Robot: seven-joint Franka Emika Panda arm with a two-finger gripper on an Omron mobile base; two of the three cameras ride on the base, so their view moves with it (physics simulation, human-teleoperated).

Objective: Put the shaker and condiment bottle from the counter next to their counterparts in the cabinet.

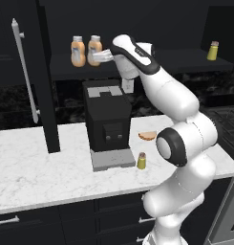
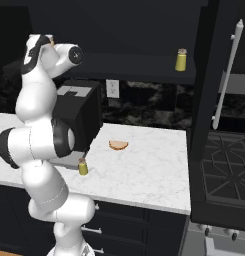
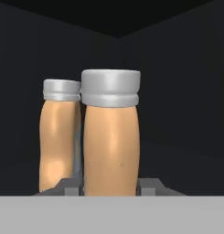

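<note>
My gripper is up at the cabinet shelf, shut on the orange condiment bottle. The hand view has this bottle upright between my fingertips. Its counterpart, a like orange bottle, stands close beside it at the same height. The yellow-green shaker stands on the marble counter in front of the coffee machine. A like shaker sits further right on the shelf.
A black coffee machine stands on the counter right below my hand. A piece of bread lies beside it. The cabinet door hangs open at the left with its long silver handle. A stove adjoins the counter's right end.
</note>
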